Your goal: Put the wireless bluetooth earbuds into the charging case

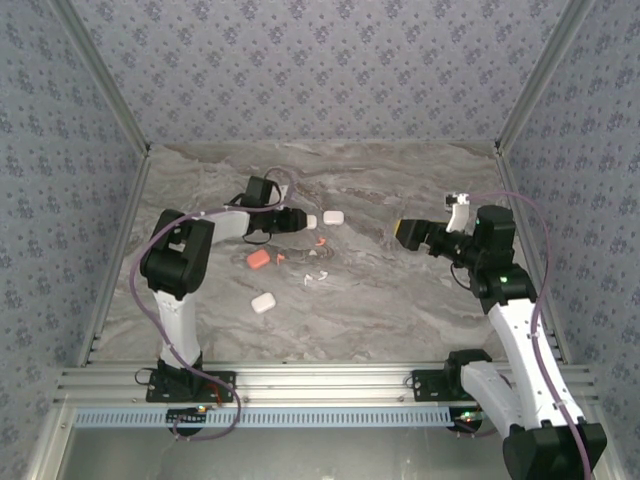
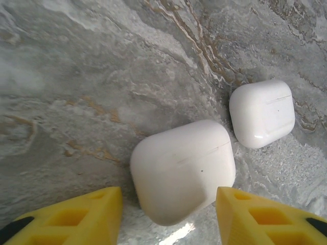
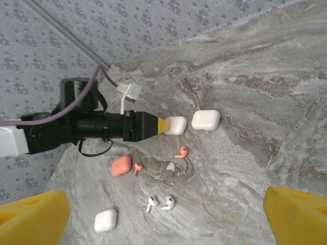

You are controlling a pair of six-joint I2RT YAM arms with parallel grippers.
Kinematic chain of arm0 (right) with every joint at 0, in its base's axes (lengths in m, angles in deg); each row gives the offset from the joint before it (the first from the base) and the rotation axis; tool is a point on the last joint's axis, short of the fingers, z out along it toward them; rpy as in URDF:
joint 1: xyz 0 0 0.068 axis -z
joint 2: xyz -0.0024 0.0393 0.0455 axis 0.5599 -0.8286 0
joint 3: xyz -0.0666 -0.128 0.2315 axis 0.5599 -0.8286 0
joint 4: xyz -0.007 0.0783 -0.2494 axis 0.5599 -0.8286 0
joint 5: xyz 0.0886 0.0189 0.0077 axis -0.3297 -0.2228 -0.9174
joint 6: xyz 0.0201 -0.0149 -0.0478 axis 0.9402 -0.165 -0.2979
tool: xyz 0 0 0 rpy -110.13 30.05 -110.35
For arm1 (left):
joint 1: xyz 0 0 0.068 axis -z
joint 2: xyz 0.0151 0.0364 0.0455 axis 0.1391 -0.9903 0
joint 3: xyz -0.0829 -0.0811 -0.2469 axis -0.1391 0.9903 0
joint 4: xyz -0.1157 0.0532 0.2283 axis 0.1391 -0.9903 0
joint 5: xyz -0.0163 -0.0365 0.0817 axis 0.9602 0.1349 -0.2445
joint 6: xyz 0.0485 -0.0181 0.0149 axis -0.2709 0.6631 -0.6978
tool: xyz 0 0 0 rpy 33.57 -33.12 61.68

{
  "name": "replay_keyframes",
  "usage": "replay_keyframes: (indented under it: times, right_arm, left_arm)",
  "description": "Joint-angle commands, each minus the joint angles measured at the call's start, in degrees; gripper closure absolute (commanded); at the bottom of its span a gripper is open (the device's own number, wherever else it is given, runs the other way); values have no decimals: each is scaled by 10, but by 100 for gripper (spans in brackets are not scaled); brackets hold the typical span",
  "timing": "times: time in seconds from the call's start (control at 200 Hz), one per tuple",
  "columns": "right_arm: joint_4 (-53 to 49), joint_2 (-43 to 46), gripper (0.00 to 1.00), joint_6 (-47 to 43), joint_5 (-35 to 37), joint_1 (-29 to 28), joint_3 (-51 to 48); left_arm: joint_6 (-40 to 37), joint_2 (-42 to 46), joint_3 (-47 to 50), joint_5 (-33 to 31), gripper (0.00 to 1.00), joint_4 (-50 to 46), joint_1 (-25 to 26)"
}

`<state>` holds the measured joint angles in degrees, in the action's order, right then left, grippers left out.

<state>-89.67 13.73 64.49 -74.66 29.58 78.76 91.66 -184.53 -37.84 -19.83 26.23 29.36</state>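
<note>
My left gripper [image 2: 168, 201] is low over the marble table, its yellow fingers [image 2: 82, 219] apart on either side of a closed white charging case [image 2: 184, 168]; a gap shows at the left finger. A second closed white case [image 2: 262, 113] lies just beyond it. In the right wrist view, two orange earbuds [image 3: 181, 152] [image 3: 137, 168] and two white earbuds [image 3: 152, 203] [image 3: 167, 203] lie loose mid-table. My right gripper [image 1: 410, 232] hovers wide open over the right side, holding nothing.
A closed salmon-orange case [image 3: 121, 166] lies beside one orange earbud. A third white case [image 3: 106, 220] sits nearer the front left. Patterned walls [image 1: 320, 70] enclose the table on three sides.
</note>
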Motion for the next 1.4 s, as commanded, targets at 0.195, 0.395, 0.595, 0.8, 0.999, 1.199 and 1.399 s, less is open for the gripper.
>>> replay_keyframes:
  times: [0.195, 0.395, 0.595, 0.8, 0.999, 1.199, 1.399]
  right_arm:
    - [67, -20, 0, -128, 37, -82, -52]
    - [57, -77, 0, -370, 82, -246, -32]
    - [-2, -211, 0, -585, 80, -349, 48]
    - [-31, -390, 0, -693, 99, -423, 152]
    - [-26, -534, 0, -740, 112, -480, 248]
    - [-39, -640, 10, -764, 111, -505, 333]
    - [-44, -703, 17, -776, 120, -519, 378]
  left_arm:
    - [-33, 201, 98, -33, 38, 51, -8]
    - [-19, 333, 189, -93, 26, 50, -17]
    - [76, 445, 278, -140, 18, 32, -80]
    - [127, 550, 320, -237, 8, -57, -127]
    - [144, 645, 359, -290, 1, -116, -160]
    - [153, 702, 381, -303, 1, -159, -190]
    - [150, 722, 386, -308, 1, -176, -199]
